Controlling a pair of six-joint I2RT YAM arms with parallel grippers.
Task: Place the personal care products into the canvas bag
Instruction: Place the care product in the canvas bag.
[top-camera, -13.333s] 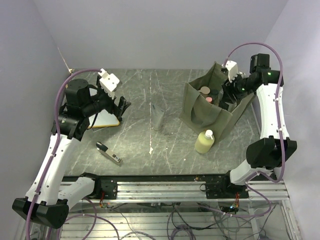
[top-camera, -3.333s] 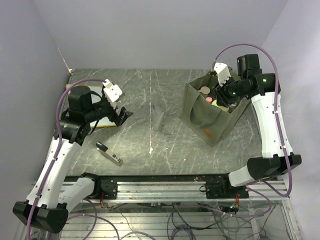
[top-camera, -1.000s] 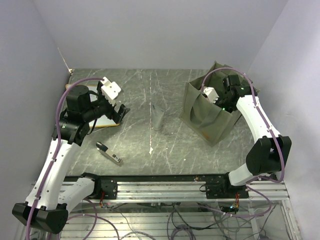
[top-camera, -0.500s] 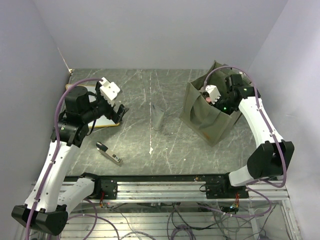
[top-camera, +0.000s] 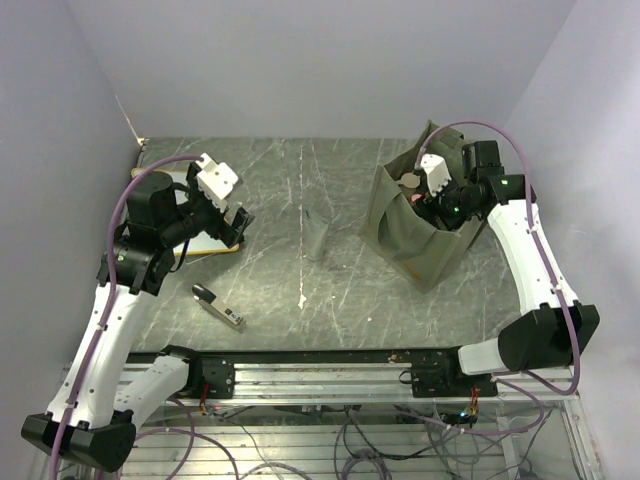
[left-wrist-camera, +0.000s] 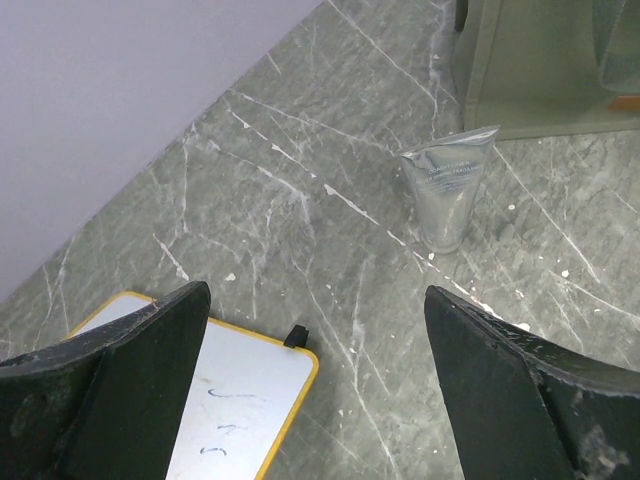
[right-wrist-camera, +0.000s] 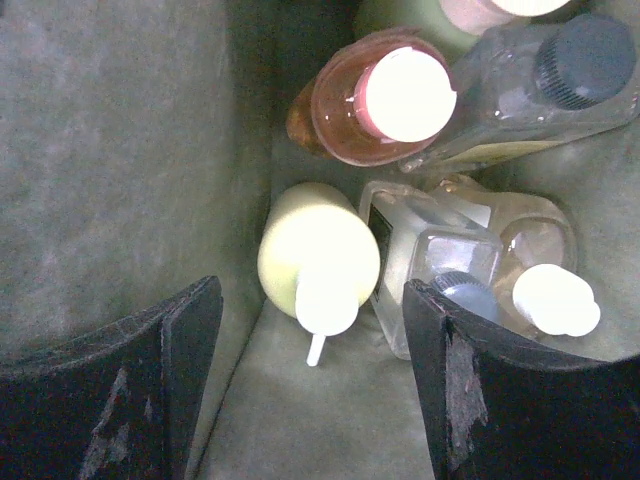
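Canvas bag (top-camera: 415, 245) sits at the far right of the desk (top-camera: 300, 180), mouth up. The right arm reaches over the rim, wrist pointing straight down. The right gripper (right-wrist-camera: 310, 350) hangs inside the bag, jaws well apart, nothing between them. On the bag floor below stand a pale yellow pump bottle (right-wrist-camera: 315, 245) against the wall, an orange bottle (right-wrist-camera: 335, 115) with a pink cap, and clear bottles (right-wrist-camera: 440, 250), all packed touching.

One product is not in yet: the translucent grey tube (left-wrist-camera: 447, 195), upright mid-desk with its crimped end up, near the bag but apart from it. It looks light and soft-walled. It would likely tip at a nudge and buckle under a hard squeeze. Best taken across the lower body with a gentle close.

The left arm is bent high, wrist tipped forward. The left gripper (left-wrist-camera: 315, 400) is spread wide and empty above the white board (left-wrist-camera: 235, 400), facing the tube and well apart from it.
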